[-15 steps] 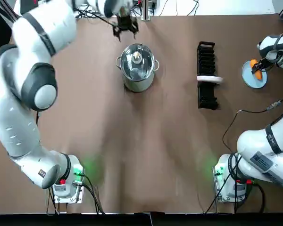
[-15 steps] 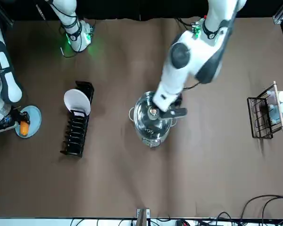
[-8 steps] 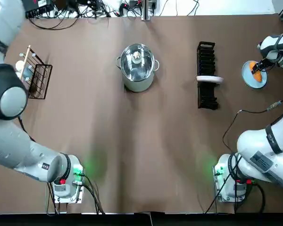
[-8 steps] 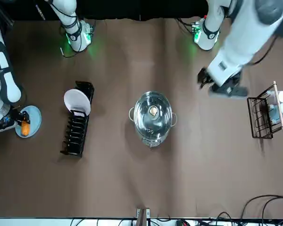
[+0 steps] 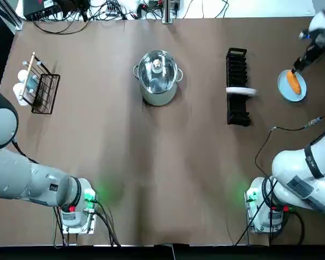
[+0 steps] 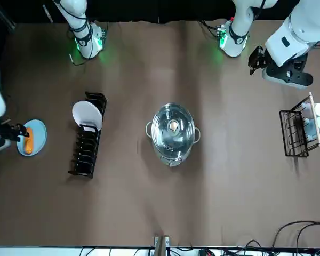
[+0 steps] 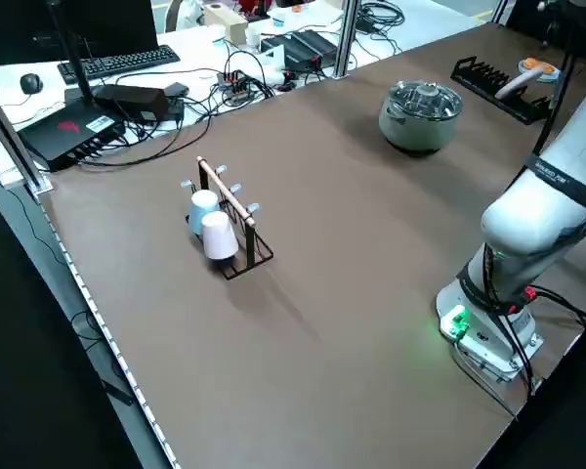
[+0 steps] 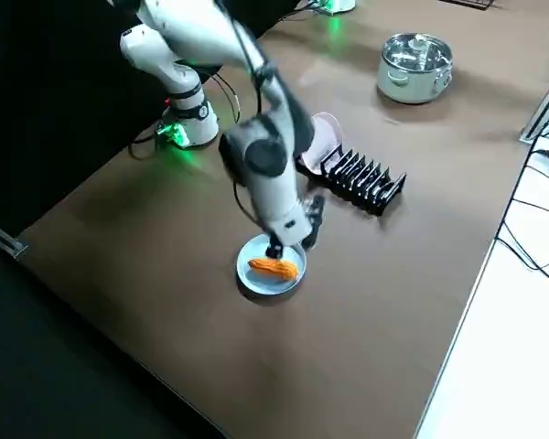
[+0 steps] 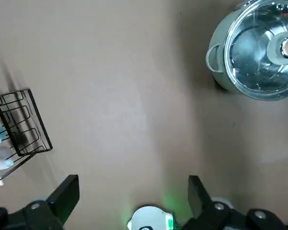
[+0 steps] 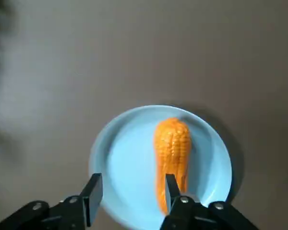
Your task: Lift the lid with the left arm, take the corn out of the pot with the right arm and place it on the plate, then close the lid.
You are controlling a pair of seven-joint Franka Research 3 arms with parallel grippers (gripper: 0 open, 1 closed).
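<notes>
Corn [image 5: 295, 82] lies on the blue plate [image 5: 284, 88] at the table's right edge, beyond the dish rack [image 5: 237, 86]; right gripper [image 10: 131, 194] hovers above it, fingers apart, empty; lid [image 5: 158, 72] closes the pot [image 5: 158, 93]; left gripper [image 9: 132, 194] hangs high between pot and wire rack [image 5: 40, 89], fingers wide apart, empty.

Left hand [image 9: 132, 181] away from pot [image 5: 158, 81] (nearer the wire rack [image 6: 300, 128]); right hand [image 10: 133, 183] apparently higher above corn [image 5: 295, 82].
</notes>
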